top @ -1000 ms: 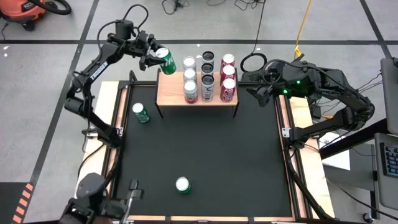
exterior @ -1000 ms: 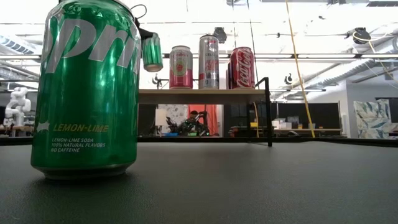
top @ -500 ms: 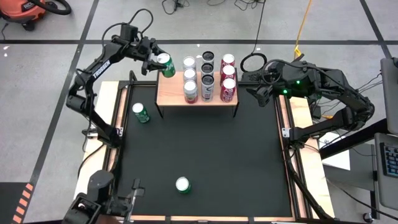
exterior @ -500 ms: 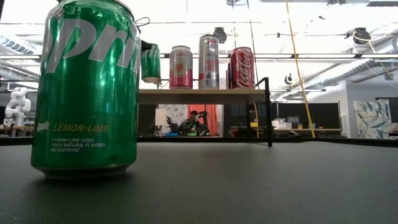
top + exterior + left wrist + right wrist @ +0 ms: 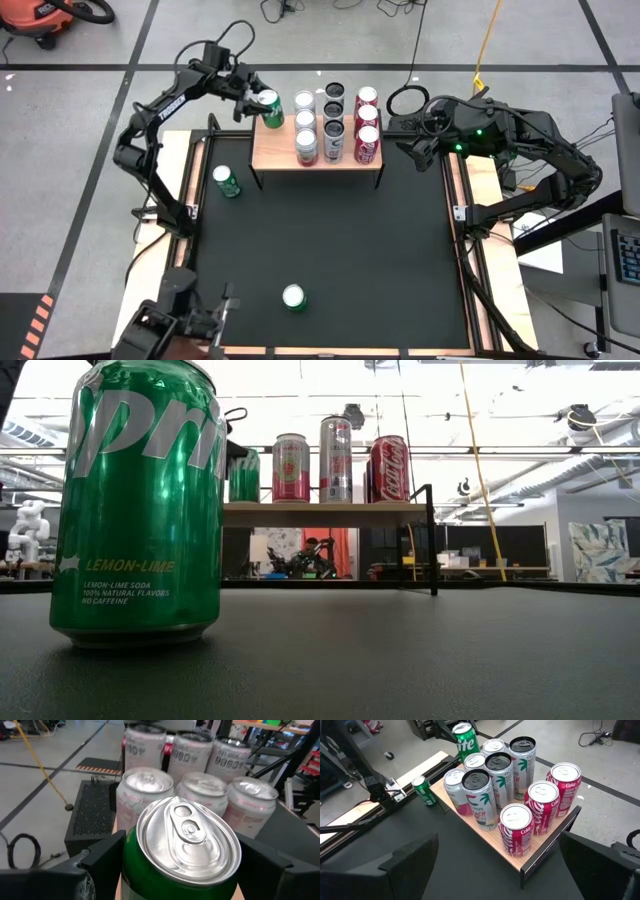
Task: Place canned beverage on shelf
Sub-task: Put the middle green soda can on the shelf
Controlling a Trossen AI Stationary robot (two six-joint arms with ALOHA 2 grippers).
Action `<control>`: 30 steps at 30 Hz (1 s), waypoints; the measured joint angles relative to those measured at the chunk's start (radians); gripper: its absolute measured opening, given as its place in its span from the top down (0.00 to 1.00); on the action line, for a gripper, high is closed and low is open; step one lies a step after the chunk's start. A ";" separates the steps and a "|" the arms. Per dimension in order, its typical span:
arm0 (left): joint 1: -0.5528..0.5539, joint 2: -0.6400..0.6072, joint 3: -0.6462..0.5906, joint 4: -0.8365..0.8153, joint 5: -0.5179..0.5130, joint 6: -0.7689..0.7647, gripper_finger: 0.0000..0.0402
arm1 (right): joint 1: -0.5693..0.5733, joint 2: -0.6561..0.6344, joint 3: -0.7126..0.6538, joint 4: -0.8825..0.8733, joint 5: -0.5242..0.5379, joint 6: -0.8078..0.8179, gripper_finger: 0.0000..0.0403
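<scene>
Green can (image 5: 267,102): upright, long axis vertical, clamped between the jaws of the left gripper (image 5: 258,101) at the shelf's (image 5: 275,150) far-left corner, apparently just touching down beside the pale cans (image 5: 305,122). Right gripper (image 5: 400,135): jaws spread, empty, waiting off the shelf's right end.

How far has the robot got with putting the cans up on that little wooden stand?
Nine cans already stand in three rows on the low wood-topped shelf, among them three red cola cans. The left gripper is shut on a green soda can, upright at the shelf's far left corner; whether it touches the wood is unclear. Two more green cans wait on the black table. The right gripper waits open beside the shelf.
</scene>
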 joint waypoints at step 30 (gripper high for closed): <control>-0.032 0.022 0.000 -0.050 -0.125 0.027 0.21 | 0.000 0.000 0.000 -0.006 0.005 0.003 0.03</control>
